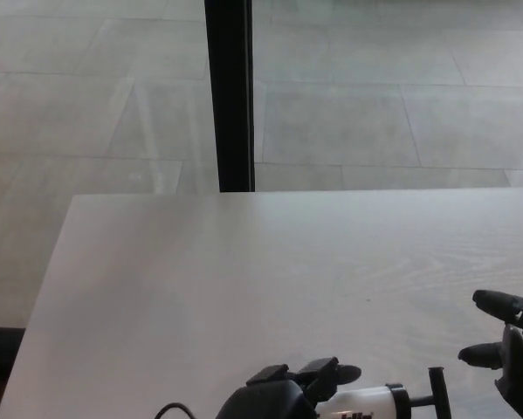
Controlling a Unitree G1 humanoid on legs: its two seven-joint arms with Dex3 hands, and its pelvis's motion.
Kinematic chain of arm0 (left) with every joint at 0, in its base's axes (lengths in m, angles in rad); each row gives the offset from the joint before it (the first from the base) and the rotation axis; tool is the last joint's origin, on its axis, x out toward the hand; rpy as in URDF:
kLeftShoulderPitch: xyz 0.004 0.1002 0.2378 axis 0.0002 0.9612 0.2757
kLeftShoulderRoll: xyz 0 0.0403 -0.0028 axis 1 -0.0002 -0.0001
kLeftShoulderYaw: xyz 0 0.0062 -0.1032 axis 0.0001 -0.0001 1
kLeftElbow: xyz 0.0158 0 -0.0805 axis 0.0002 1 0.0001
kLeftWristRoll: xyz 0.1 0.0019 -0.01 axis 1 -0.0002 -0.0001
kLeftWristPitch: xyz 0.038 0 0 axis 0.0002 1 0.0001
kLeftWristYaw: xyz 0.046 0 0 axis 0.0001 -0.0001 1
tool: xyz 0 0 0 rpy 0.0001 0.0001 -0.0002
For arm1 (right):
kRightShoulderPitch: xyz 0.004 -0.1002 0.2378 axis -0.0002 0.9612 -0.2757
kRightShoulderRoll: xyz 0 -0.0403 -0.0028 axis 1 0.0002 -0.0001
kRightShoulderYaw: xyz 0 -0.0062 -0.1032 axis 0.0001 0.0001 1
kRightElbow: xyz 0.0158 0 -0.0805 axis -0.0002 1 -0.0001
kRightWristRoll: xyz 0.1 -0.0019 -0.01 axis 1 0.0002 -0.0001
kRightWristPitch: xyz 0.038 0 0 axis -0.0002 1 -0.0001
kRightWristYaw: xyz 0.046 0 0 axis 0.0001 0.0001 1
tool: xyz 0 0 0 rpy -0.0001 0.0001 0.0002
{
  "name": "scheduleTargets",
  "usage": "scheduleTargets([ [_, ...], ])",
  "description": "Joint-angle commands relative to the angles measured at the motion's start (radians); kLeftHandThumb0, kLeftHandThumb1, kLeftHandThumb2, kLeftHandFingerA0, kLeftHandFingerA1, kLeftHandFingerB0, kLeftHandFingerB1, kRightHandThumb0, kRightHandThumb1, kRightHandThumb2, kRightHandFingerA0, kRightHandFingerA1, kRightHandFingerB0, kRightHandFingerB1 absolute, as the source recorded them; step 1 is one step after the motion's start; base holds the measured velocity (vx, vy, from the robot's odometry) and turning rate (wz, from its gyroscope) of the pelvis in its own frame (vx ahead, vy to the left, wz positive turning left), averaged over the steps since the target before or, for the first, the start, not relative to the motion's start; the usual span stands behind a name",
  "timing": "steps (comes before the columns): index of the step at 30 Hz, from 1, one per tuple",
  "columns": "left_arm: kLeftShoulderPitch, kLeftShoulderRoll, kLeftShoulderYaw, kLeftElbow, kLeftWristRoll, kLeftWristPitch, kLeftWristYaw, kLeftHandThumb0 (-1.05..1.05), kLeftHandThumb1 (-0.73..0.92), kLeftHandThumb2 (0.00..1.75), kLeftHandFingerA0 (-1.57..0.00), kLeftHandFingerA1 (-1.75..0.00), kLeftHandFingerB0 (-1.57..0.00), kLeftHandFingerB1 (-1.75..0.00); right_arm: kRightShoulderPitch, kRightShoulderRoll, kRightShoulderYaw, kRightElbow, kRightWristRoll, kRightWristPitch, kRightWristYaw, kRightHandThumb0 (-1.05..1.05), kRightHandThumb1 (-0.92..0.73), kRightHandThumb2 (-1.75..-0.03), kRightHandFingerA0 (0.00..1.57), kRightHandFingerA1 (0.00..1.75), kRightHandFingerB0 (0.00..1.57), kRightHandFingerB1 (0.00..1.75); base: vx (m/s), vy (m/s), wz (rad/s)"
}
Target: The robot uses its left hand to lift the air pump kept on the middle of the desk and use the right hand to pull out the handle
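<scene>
Pump (pixel 359 403) lies at the bench (pixel 244 279) near edge; left hand (pixel 287 393) covers its body, fingers curling, grip unconfirmed; right hand (pixel 510 345), fingers spread, beside the handle (pixel 437 393): seat the grasp before lifting.

Indoor hall: pale desk (pixel 200 279), tiled floor (pixel 375 105).

Black lettering on white air pump (pixel 361 403) barrel, near edge: cut off by frame, hand-covered, not legible.
</scene>
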Motion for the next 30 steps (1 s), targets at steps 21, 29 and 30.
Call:
scheduleTargets([
  [21, -0.314, 0.159, -0.233, 0.262, 0.612, 0.198, 0.142, -0.54, 0.68, 0.7, -1.03, -1.29, -0.81, -0.7, 0.113, 0.038, 0.024, -0.186, -0.08, -0.098, -0.082, -0.64, -0.76, -0.64, 0.78, 1.15, 0.76, 0.54, 0.0, 0.0, 0.0],
  [29, -0.244, 0.142, -0.262, 0.276, 0.648, 0.284, 0.071, -0.69, 0.52, 0.94, -0.88, -0.97, -0.69, -0.72, 0.114, 0.032, 0.022, -0.205, -0.099, -0.09, -0.089, -0.67, -0.78, -0.64, 0.78, 1.12, 0.76, 0.54, 0.0, 0.0, 0.0],
  [30, -0.228, 0.135, -0.266, 0.272, 0.655, 0.302, 0.045, -0.68, 0.72, 0.61, -0.79, -0.88, -0.68, -0.61, 0.116, 0.032, 0.024, -0.207, -0.1, -0.089, -0.09, -0.68, -0.78, -0.64, 0.79, 1.12, 0.75, 0.53, 0.0, 0.0, 0.0],
])
